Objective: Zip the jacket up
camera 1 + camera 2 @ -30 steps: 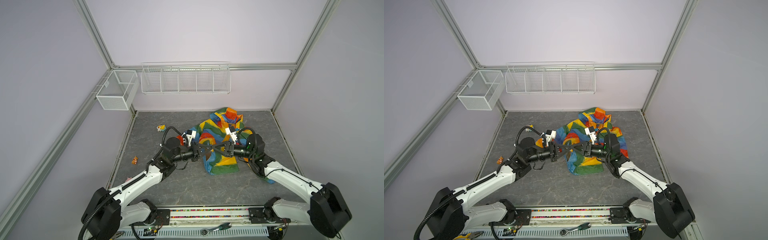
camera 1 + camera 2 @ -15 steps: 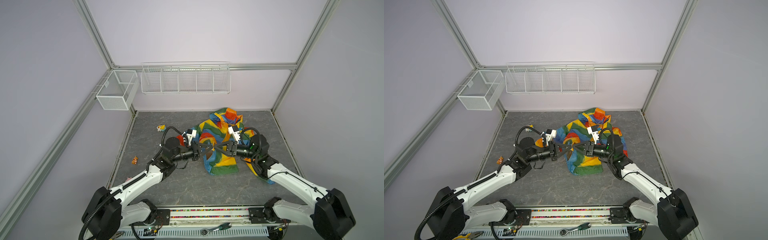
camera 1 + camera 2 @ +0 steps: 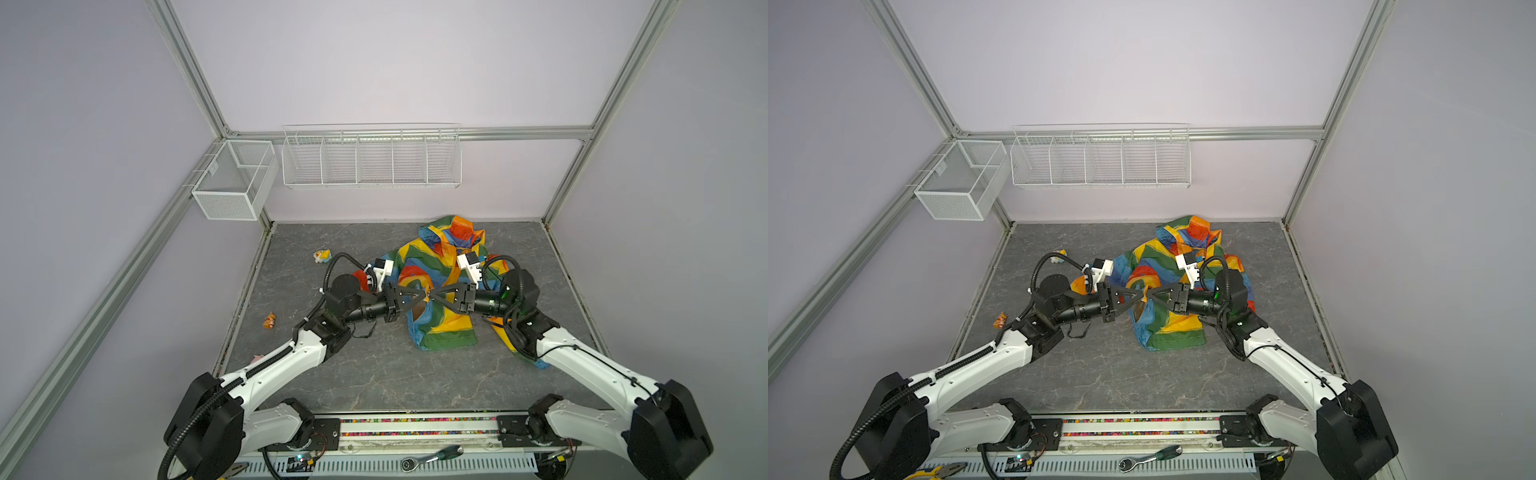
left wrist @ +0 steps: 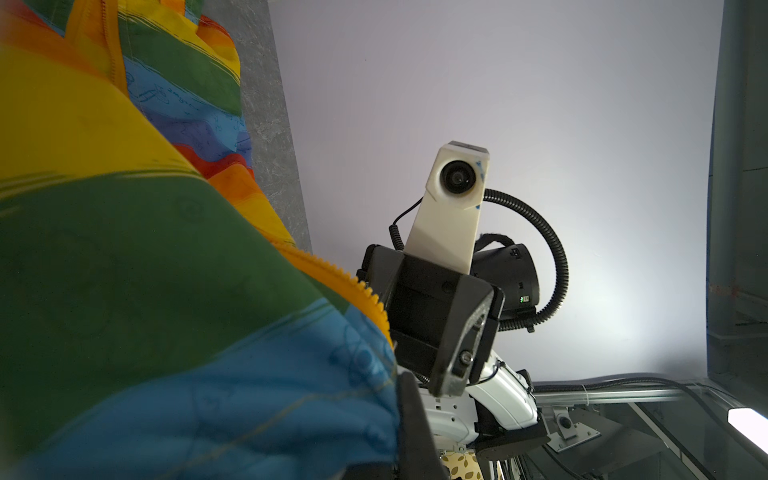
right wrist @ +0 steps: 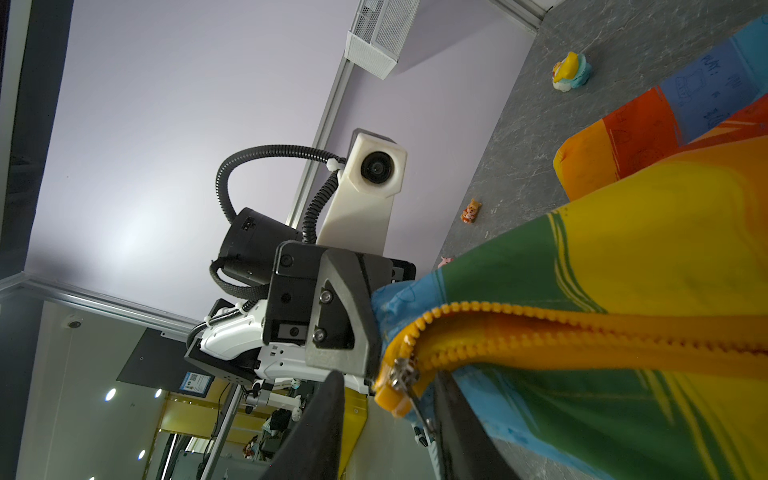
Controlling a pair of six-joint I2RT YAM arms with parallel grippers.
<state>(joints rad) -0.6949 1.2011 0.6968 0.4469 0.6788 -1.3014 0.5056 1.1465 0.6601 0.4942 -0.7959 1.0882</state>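
The rainbow-striped jacket (image 3: 440,266) lies crumpled on the grey floor, its lower front corner lifted between the two arms. My left gripper (image 3: 423,296) is shut on the blue hem beside the orange-yellow zipper (image 4: 365,293); fabric hides most of its fingers (image 4: 415,428) in the left wrist view. My right gripper (image 3: 434,296) faces it tip to tip. In the right wrist view the right gripper (image 5: 388,399) stands open, jaws apart on either side of the metal zipper slider (image 5: 401,372) and its hanging pull. The zipper teeth (image 5: 540,332) run unjoined away from the slider.
Small toys lie on the floor at the left: a yellow-blue one (image 3: 322,255), an orange one (image 3: 270,321) and a pink one (image 3: 258,357). Two white wire baskets (image 3: 372,156) (image 3: 232,183) hang on the walls. A ratchet (image 3: 432,457) lies on the front rail.
The right gripper's jaws have narrowed around the zipper end, and its wrist has shifted slightly right. The left gripper holds the hem as before.
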